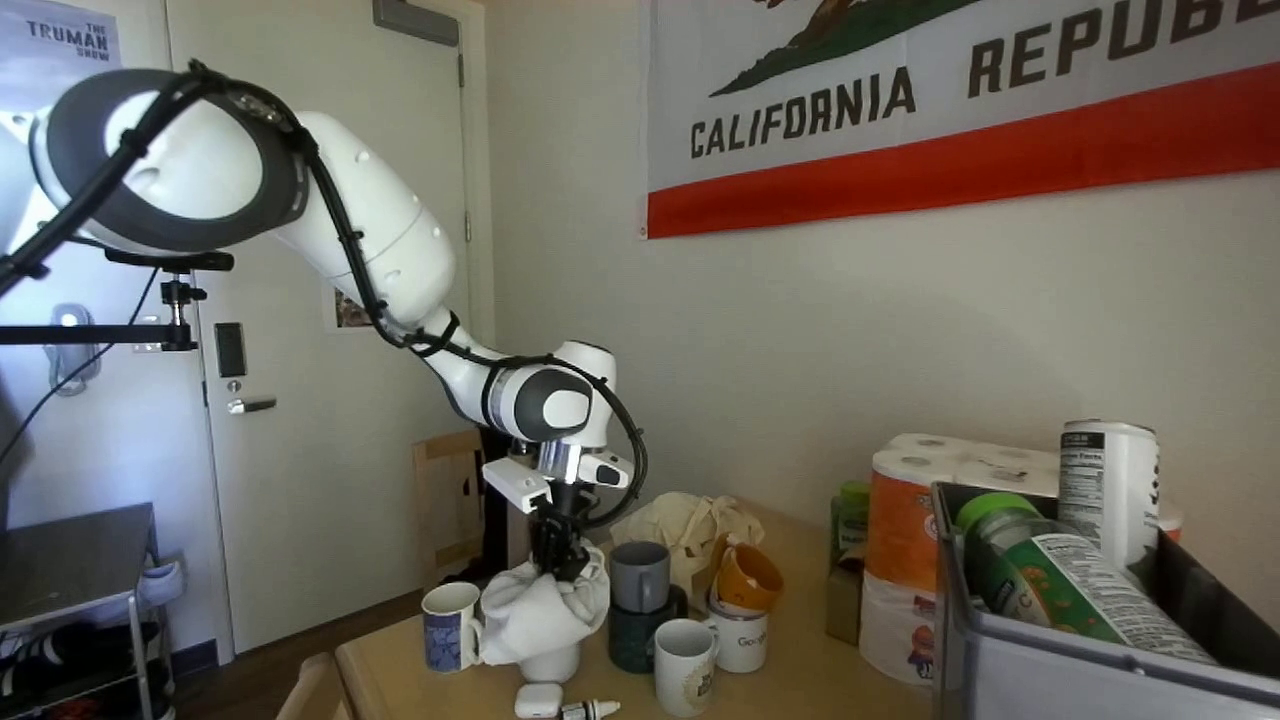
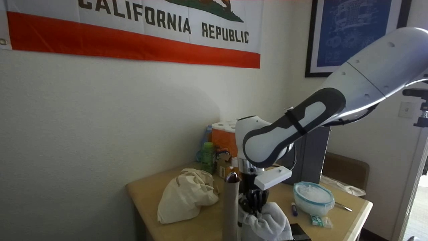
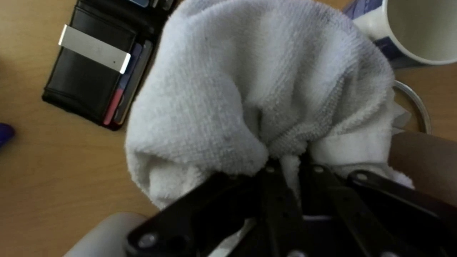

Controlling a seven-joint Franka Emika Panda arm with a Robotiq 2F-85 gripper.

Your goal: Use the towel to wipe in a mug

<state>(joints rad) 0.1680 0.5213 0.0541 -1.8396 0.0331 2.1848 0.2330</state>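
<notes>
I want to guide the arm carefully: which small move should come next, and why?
Probably press the towel gently downward: the pincer is closed on it, yet in an exterior view much of it bulges above what looks like a white mug.

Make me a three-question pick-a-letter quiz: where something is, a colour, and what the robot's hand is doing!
1. Where is the orange mug?
A) in the grey bin
B) on the Google mug
C) on the floor

2. What colour is the towel?
A) white
B) green
C) red

3. What is the gripper doing?
A) hanging open
B) holding a can
C) pinching the towel

1: B, an exterior view shows it tilted on top.
2: A, all three views show white cloth.
3: C, the wrist view shows it shut on bunched cloth.
</notes>
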